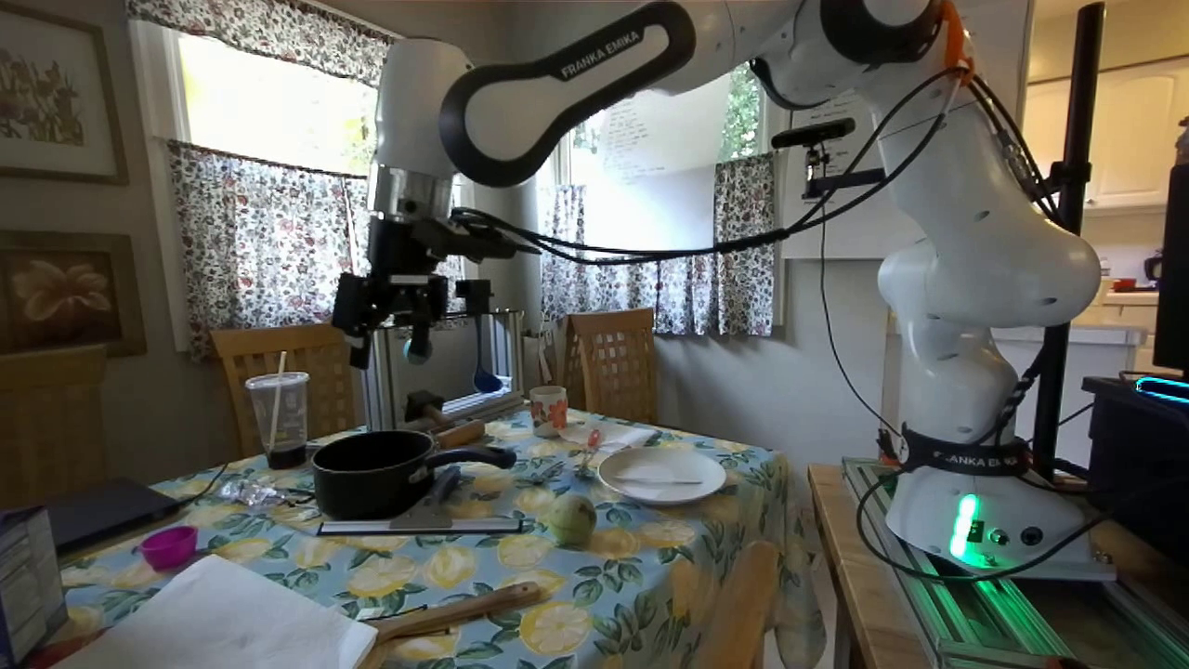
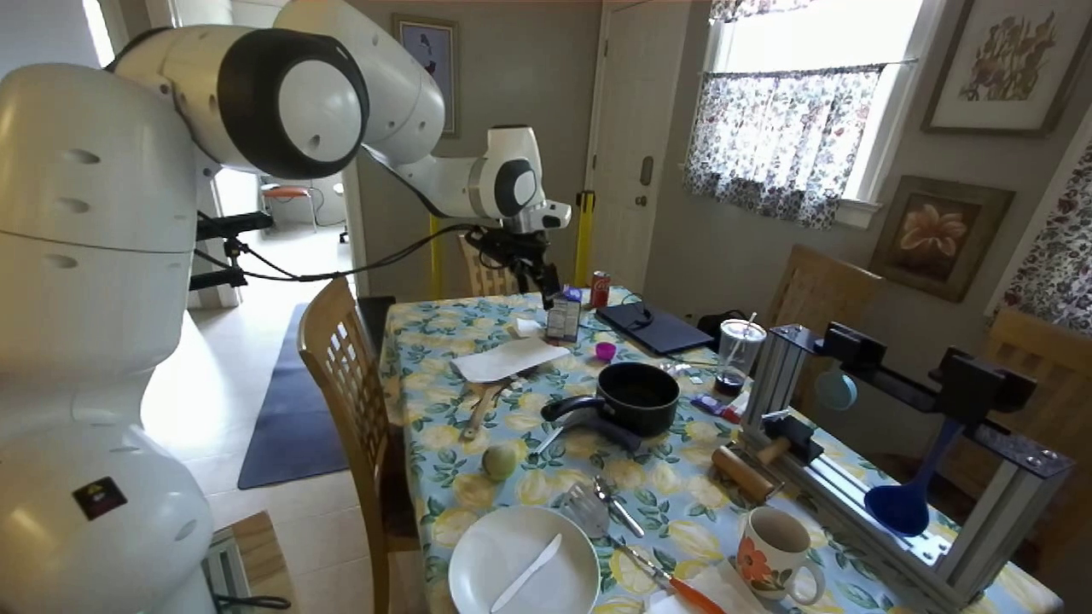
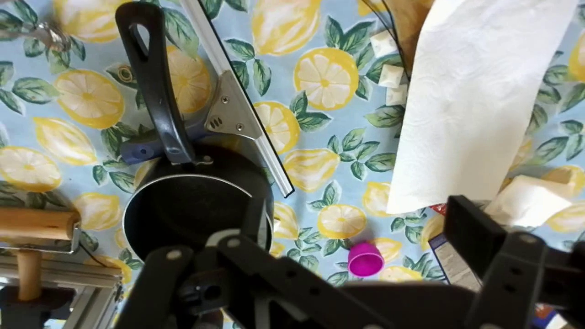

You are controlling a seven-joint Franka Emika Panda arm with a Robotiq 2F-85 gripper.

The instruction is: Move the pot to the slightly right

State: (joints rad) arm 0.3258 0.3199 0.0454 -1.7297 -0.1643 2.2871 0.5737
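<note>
The pot (image 1: 364,478) is a round matte black saucepan with a long black handle. It stands upright on the lemon-print tablecloth and looks empty. It also shows in an exterior view (image 2: 641,409) and in the wrist view (image 3: 183,210), at lower left with its handle pointing up. My gripper (image 3: 358,214) is open and empty, fingers wide apart. It hangs in the air well above the table, seen in both exterior views (image 1: 388,339) (image 2: 536,281). In the wrist view one finger covers part of the pot's rim. I see no contact with the pot.
A squeegee (image 3: 237,109) lies beside the pot, partly under its handle. A magenta cup (image 3: 365,259), white paper (image 3: 466,109), a green-yellow ball-shaped thing (image 1: 571,518), a white plate (image 1: 661,476), a lidded drink cup (image 1: 279,418) and a metal rack (image 2: 862,486) stand around.
</note>
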